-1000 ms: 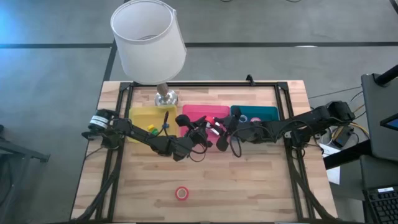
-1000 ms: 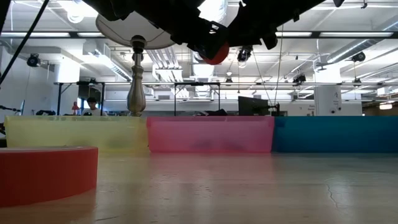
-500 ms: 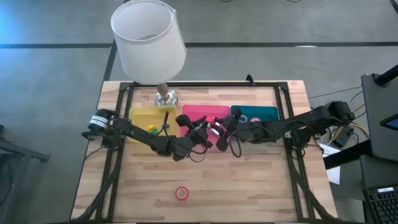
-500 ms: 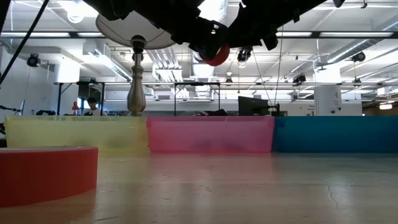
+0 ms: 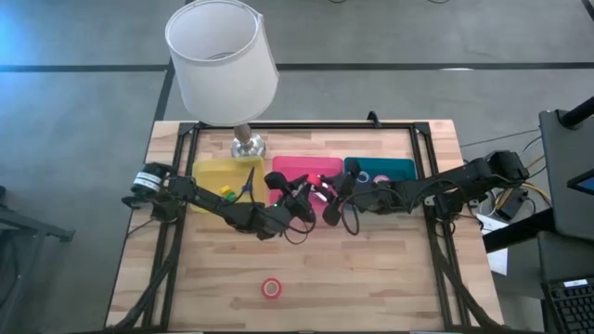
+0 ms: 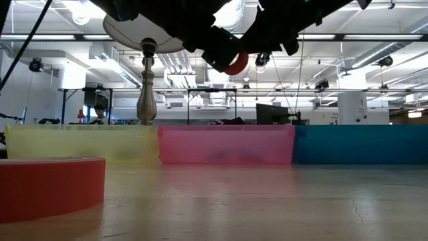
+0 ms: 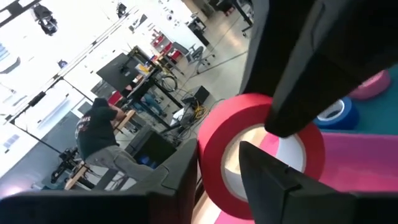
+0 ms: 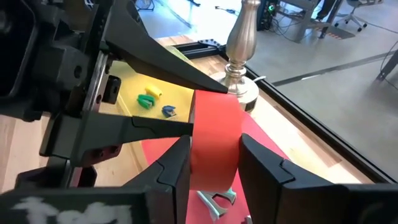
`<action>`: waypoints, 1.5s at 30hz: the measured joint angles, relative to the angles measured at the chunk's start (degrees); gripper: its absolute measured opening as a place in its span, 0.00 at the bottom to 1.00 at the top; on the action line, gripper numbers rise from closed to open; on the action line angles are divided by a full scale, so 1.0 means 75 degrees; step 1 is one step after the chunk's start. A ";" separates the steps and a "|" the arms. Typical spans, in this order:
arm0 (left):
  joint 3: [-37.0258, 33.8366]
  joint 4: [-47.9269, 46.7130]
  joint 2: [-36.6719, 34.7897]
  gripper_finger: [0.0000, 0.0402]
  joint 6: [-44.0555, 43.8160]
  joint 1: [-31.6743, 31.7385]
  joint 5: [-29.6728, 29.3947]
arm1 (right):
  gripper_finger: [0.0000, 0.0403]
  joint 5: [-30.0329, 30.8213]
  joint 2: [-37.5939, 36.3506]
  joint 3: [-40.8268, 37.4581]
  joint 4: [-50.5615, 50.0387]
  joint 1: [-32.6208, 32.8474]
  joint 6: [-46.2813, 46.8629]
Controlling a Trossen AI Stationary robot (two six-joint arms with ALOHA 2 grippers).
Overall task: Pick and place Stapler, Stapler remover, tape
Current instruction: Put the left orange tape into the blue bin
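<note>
A red tape roll (image 8: pixel 214 137) hangs in mid-air over the pink bin (image 5: pixel 306 167), between both grippers. My right gripper (image 8: pixel 214 177) is shut on it from the table's right. My left gripper (image 7: pixel 221 186) reaches in from the left and is open, one finger inside the roll's hole (image 7: pixel 267 168) and one outside its wall. A second red tape roll (image 5: pixel 270 289) lies flat on the table near the front edge. Silvery staplers lie in the pink bin. My right gripper pinches the red roll between its two fingers, one on each flat side, with the red band (image 8: pixel 214 165) facing the wrist. The fingers come from the table's right, slanting slightly down. The roll stands on edge, lifted clear above the pink bin. My left gripper's fingers stand on either side of the roll's wall (image 7: pixel 217 162); I cannot tell whether they touch it.
A yellow bin (image 5: pixel 215 176) holds small green and blue pieces (image 8: pixel 149 98). A teal bin (image 5: pixel 394 167) holds a blue roll (image 7: pixel 339 115) and a pink roll (image 7: pixel 373 84). A lamp (image 5: pixel 223 56) stands at the far edge. A dark frame (image 5: pixel 422 139) rims the table.
My left gripper has opened on the red roll and its wrist has tipped a little, staying in place. The roll has stayed up over the pink bin in my right gripper.
</note>
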 joint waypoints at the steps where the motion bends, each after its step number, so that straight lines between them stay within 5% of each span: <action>1: 0.0000 -0.0055 0.0000 0.30 0.0011 -0.0003 -0.0002 | 0.26 0.0002 -0.0001 0.0000 -0.0008 0.0000 0.0005; 18: -0.0003 -0.0260 0.0000 0.34 0.0026 -0.0049 -0.0064 | 0.26 0.1318 -0.0185 0.0009 -0.1551 -0.0147 0.0550; 35: -0.0003 -0.0607 0.0000 0.33 -0.0321 -0.0105 -0.0061 | 0.27 0.0789 -0.1664 -0.0355 -0.8757 -0.0166 0.7408; 45: -0.0003 -0.0607 0.0000 0.33 -0.0434 -0.0102 0.0153 | 0.27 0.0323 -0.1647 -0.0708 -1.0176 -0.0217 0.9972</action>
